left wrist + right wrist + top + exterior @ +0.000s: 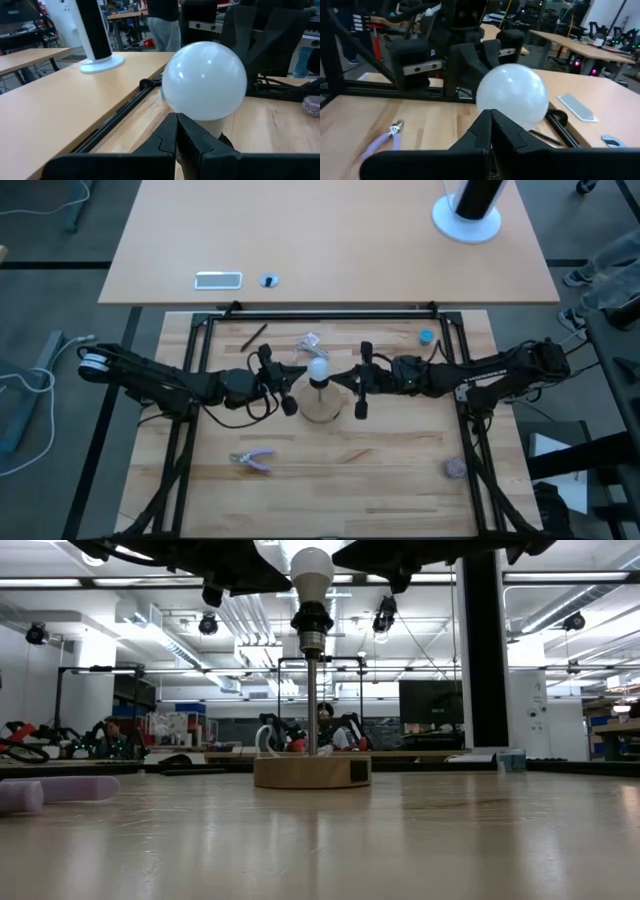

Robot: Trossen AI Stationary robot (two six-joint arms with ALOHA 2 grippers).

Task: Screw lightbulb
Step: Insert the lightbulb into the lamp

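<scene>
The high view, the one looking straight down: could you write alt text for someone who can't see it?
A white lightbulb sits on a thin post above a round wooden base at the middle of a wooden table, with two dark robot arms reaching in from either side. The left gripper and right gripper flank it. Purple-handled pliers lie nearer the front edge.

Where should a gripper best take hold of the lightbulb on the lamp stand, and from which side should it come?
Probably on the lightbulb's round white globe, near its widest part, coming level from the side. The bulb stands upright in the socket on a thin pole above the round wooden base, so only the globe is free. The left gripper and right gripper flank it, both shut.
</scene>
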